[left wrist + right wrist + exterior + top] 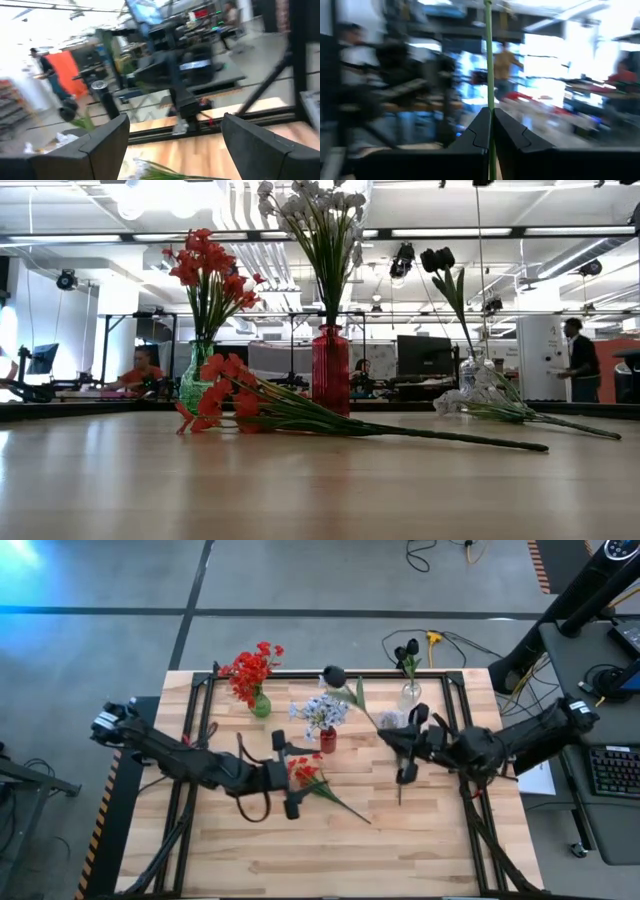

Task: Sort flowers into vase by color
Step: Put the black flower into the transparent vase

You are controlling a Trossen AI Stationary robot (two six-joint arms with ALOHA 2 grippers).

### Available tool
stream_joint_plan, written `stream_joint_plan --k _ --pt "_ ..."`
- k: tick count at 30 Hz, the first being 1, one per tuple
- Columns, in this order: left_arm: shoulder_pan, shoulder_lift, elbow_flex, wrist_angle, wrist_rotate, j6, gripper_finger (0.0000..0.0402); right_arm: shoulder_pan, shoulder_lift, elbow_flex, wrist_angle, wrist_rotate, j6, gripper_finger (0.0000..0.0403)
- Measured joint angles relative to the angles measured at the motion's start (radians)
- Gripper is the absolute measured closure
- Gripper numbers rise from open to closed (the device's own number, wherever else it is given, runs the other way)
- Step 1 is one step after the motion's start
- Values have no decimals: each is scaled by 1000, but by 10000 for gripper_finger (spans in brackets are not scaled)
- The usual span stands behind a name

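The right gripper (pixel 405 776), right of centre in the high view, is clamped on a thin green stalk (pixel 489 75) that runs straight up between its closed fingers in the right wrist view. This dark-budded flower (pixel 334 675) slants from the gripper toward the upper middle of the frame, its bud just beside the blue-white bunch in the red vase (pixel 328 739). The left gripper (pixel 292 780), left of centre, hangs with its fingers (pixel 107 137) spread apart and nothing between them, right over the loose red flower (pixel 305 773) lying on the table (pixel 420 850), whose stalk trails toward the lower middle.

Farther out, the green vase (pixel 261 705) with red blooms stands at upper left, and the clear vase (pixel 410 695) with two dark flowers at upper right.

These stems look very light and springy (plastic, I would judge), so a stalk likely flexes and swings when lifted. Mid-stalk, nearer the bloom, seems the best hold; the petals would crush.
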Motion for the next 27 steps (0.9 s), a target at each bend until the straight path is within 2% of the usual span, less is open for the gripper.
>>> stream_joint_plan --k 2,8,14,21,27 --pt "2 35 23 44 -35 24 108 26 0 -1 28 -64 0 394" --pt "29 117 31 228 34 60 108 78 43 -4 87 -165 13 394" --pt "68 170 31 338 139 46 108 82 155 -1 160 -170 33 394" --pt "75 196 31 382 160 34 122 81 281 16 262 -202 8 394" --pt "75 225 50 398 179 22 150 81 359 46 274 -202 -23 394"
